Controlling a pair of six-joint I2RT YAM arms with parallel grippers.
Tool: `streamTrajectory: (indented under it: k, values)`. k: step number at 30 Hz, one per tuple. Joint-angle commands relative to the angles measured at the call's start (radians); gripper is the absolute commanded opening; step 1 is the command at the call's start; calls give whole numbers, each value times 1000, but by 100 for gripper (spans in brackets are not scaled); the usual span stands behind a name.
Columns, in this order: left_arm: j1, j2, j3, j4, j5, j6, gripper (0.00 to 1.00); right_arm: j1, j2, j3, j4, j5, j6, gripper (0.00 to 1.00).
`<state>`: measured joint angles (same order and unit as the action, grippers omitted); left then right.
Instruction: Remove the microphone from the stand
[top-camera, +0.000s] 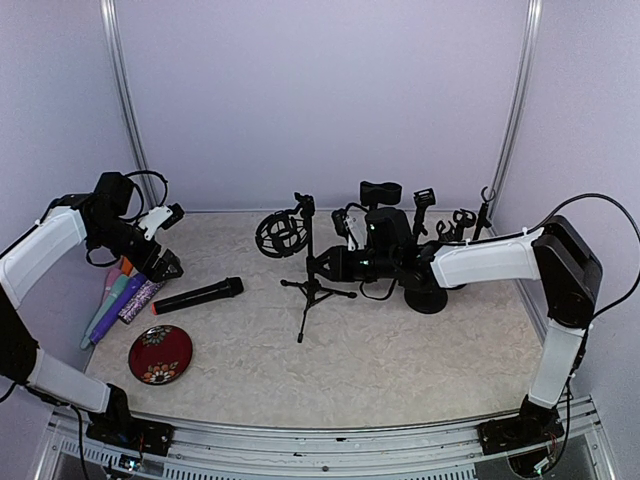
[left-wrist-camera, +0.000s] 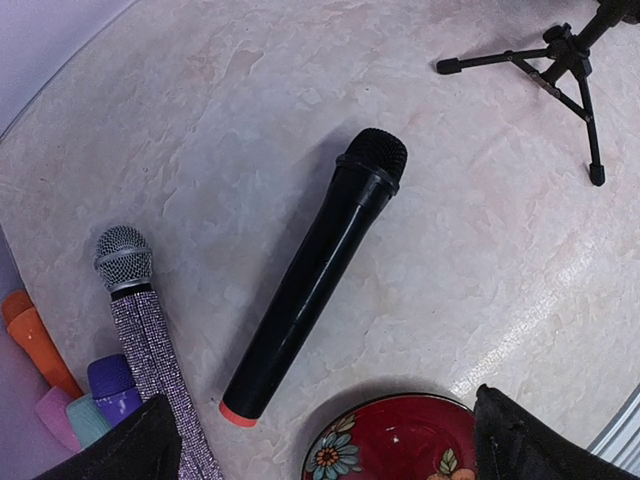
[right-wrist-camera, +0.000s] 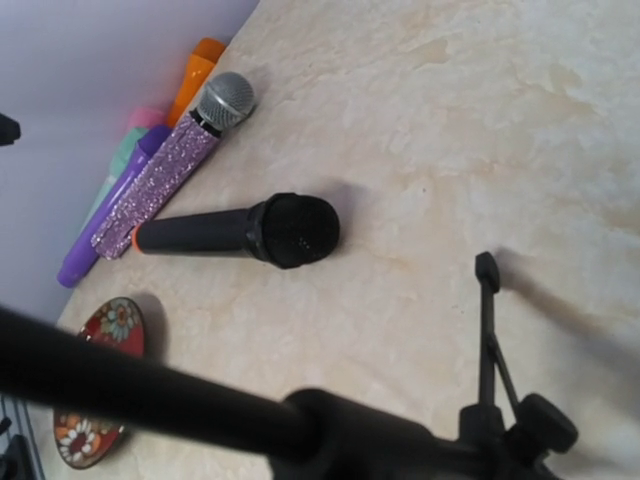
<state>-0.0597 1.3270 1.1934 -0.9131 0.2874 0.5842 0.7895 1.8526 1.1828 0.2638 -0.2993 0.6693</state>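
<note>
- The black microphone (top-camera: 198, 296) lies flat near the table's (top-camera: 400, 350) left edge.
- The left gripper (top-camera: 163, 267) gapes wide and holds nothing.
- The right gripper (top-camera: 318, 266) seems to touch the stand (top-camera: 310, 235); I cannot tell whether it grips.

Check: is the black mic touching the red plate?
Apart. The left wrist view shows bare table between the black mic's orange-ringed end and the plate's rim.

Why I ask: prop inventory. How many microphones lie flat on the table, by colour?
Black microphone: 1
Glittery purple microphone: 1
Plain purple microphone: 1
Orange microphone: 1
Pink microphone: 1
Mint microphone: 1
Total: 6
</note>
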Motion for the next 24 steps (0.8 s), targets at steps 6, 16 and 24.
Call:
streamTrajectory:
  k: [6,16,24]
  values:
    - [6,-23,-7,15,-3,12,99,-3,3,-27,-4,54,-29,8]
    - [8,-20,1,7,-8,20,99,47,-28,-38,-118,286,-251,0]
    - [9,-12,14,1,-2,19,99,108,-33,-11,-159,472,-402,0]
